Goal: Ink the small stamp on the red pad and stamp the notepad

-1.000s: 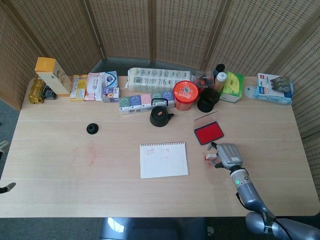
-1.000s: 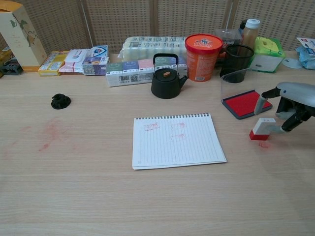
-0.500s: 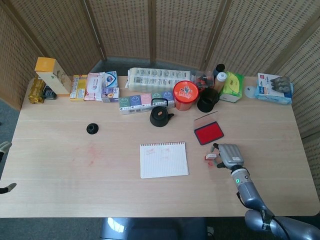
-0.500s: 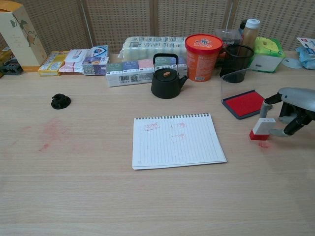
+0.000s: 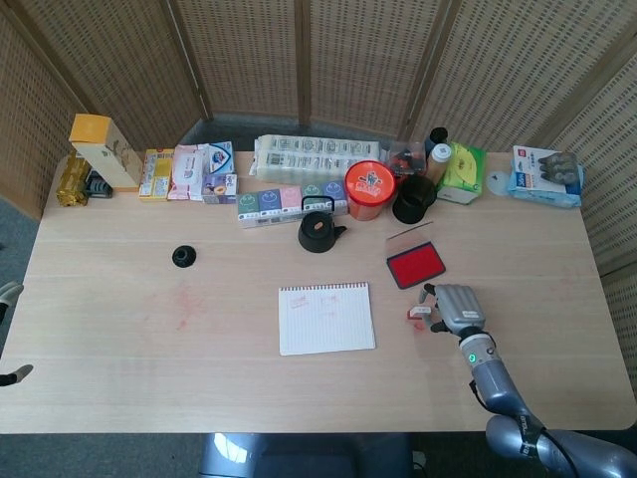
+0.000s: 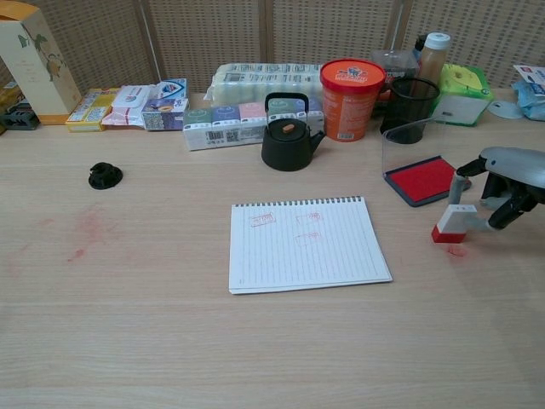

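The small stamp [image 6: 454, 223], white with a red base, stands tilted on the table right of the notepad [image 6: 305, 243]. My right hand [image 6: 507, 183] reaches it from the right and closes on it with a finger behind it and the thumb on its right side. In the head view the stamp [image 5: 418, 313] peeks out at the left of the hand [image 5: 453, 307]. The open red ink pad [image 6: 423, 179] lies just behind the stamp. The notepad [image 5: 326, 318] carries faint red prints near its top. Only grey bits of my left hand [image 5: 8, 291] show at the table's left edge.
A black kettle [image 6: 286, 135], an orange tub [image 6: 351, 87] and a black cup [image 6: 407, 109] stand behind the notepad and pad. Boxes and packets line the back edge. A small black cap [image 6: 104, 175] lies at the left, and a red smudge [image 6: 457, 250] marks the table by the stamp.
The right hand's upper finger has come down behind the stamp. The stamp itself has stayed in place.
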